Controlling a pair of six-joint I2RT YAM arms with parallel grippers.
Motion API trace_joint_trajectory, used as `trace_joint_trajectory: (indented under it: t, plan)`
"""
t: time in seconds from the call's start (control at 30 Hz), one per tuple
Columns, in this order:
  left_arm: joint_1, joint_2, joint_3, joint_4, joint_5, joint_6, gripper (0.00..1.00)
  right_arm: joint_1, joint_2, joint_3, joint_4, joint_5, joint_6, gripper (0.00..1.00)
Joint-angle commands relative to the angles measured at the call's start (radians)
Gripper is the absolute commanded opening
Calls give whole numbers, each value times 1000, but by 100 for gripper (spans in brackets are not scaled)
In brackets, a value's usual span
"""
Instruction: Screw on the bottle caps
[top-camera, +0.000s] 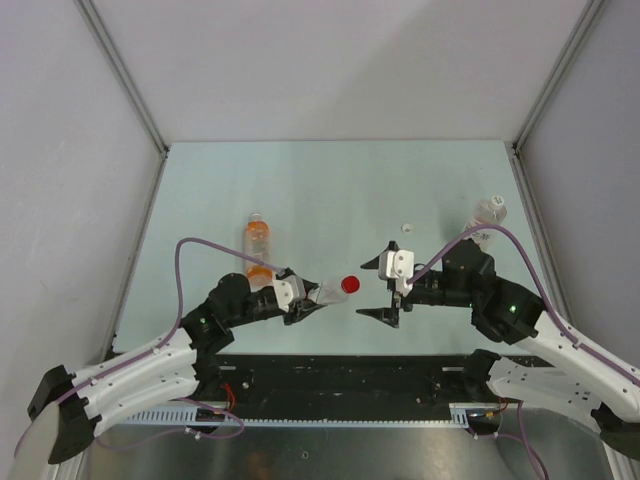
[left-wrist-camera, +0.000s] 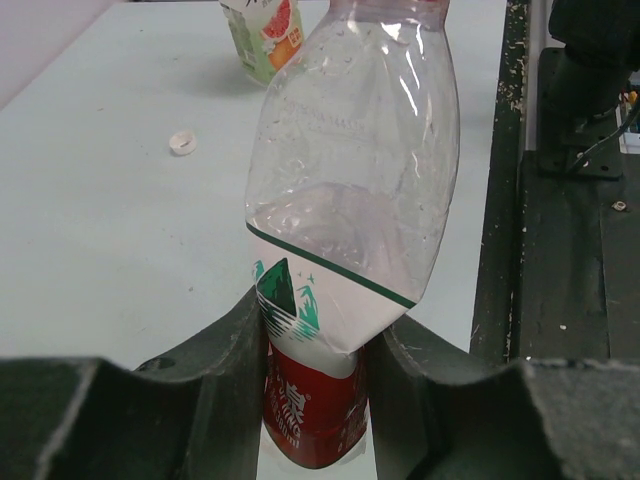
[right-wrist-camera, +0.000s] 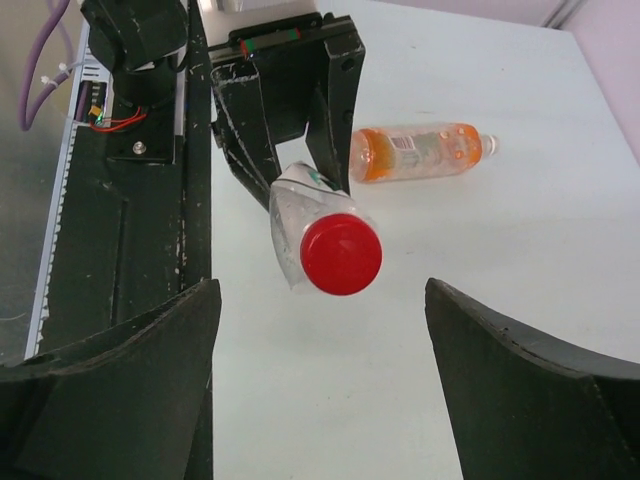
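My left gripper (top-camera: 303, 299) is shut on the lower body of the clear bottle with the red-and-white label (left-wrist-camera: 312, 395) and holds it level, neck pointing right. A red cap (top-camera: 350, 285) sits on its neck and faces the right wrist camera (right-wrist-camera: 341, 253). My right gripper (top-camera: 376, 289) is open and empty, its jaws wide apart just right of the red cap, not touching it. The orange-liquid bottle (top-camera: 258, 245) lies on the table behind the left gripper, with no cap. A white cap (top-camera: 406, 227) lies loose on the table. The third bottle (top-camera: 488, 212) is at the far right.
The table's black front rail (right-wrist-camera: 120, 250) runs close under both grippers. The enclosure's side walls and metal posts (top-camera: 535, 215) bound the table. The third bottle also shows in the left wrist view (left-wrist-camera: 262, 35), with the loose white cap (left-wrist-camera: 182, 143) in front of it.
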Motion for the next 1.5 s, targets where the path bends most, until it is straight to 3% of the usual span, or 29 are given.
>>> trace_joint_trajectory:
  t: [0.0, 0.2, 0.57, 1.03, 1.17, 1.37, 1.47]
  plan:
    - [-2, 7, 8, 11, 33, 15, 0, 10, 23, 2, 62, 23, -15, 84]
    - [-3, 11, 9, 9, 28, 17, 0, 19, 48, 2, 71, 21, -14, 71]
    - [-3, 24, 16, -1, 29, 24, 0, 22, 59, 3, 94, 0, 14, 59]
    - [-3, -12, 23, -11, 3, 30, 0, 27, 130, 52, 49, 51, 96, 23]
    - [-4, -18, 51, -10, -101, 37, 0, 27, 177, 65, 88, 142, 283, 15]
    - [-7, 23, 103, 46, -299, 94, 0, 25, 331, 70, 130, 496, 898, 1]
    - [-19, 81, 128, 97, -372, 130, 0, 17, 408, 70, 183, 547, 1079, 0]
